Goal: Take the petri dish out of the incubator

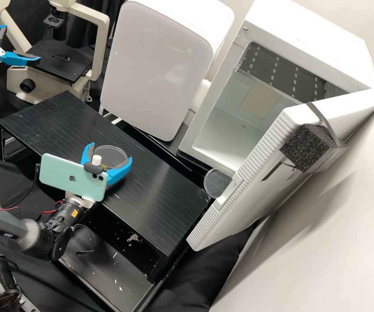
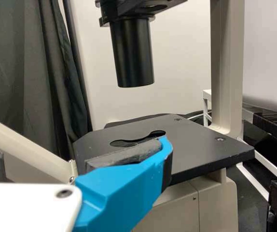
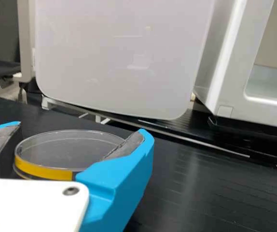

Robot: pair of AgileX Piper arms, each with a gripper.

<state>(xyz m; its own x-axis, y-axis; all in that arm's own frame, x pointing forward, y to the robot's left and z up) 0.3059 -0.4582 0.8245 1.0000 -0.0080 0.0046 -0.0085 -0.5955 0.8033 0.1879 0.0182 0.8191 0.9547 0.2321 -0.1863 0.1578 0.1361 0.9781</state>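
Observation:
In the high view my right gripper (image 1: 111, 151) is over the black stand (image 1: 156, 197), its blue fingers on opposite sides of a clear petri dish (image 1: 114, 152). The right wrist view shows the dish (image 3: 71, 149), with a yellow band round its side, between the pads of the right gripper (image 3: 81, 130); the gripper looks shut on it. Whether the dish's base touches the stand I cannot tell. The incubator (image 1: 204, 104) has its door (image 1: 247, 182) swung open. At the upper left, my left gripper (image 1: 22, 43) stands open by the microscope, as does the left gripper (image 2: 78, 140) in its wrist view.
A second clear round dish or lid (image 1: 217, 183) is beside the incubator door's edge. A white appliance (image 1: 154, 65) rises behind the stand. The microscope's black stage (image 2: 196, 150) lies just beyond the left gripper's finger. Black foam (image 1: 307, 147) is strapped to the door.

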